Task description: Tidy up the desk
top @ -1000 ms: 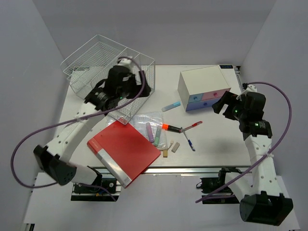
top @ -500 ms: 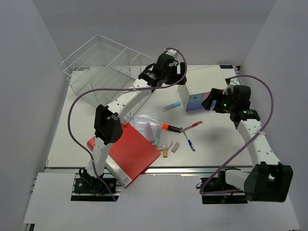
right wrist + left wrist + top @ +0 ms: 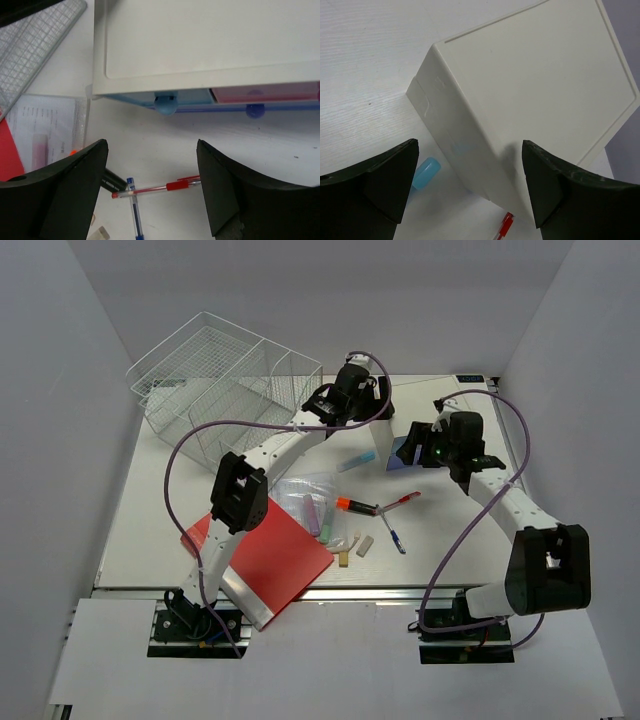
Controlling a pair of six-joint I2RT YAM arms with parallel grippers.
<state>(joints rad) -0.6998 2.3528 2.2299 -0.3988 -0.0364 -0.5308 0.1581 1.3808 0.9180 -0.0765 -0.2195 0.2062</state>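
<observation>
Both arms have swung in on the white drawer box (image 3: 530, 90) at the far right of the counter (image 3: 160, 510), the broad white top that fills the scene beyond the arm bases. A second ago the left arm hung over the wire basket (image 3: 200, 360) at the far left, and the right arm stood off to the right. Now the left pincer (image 3: 470, 185) spreads wide over the box's left corner, gripping nothing. The right pincer (image 3: 150, 190) gapes too, facing the blue knob (image 3: 166, 104). A red pen (image 3: 405, 500), markers and the red binder (image 3: 270, 555) lie loose nearer in. The tidying looks barely begun, with the box the likely next thing to be handled
</observation>
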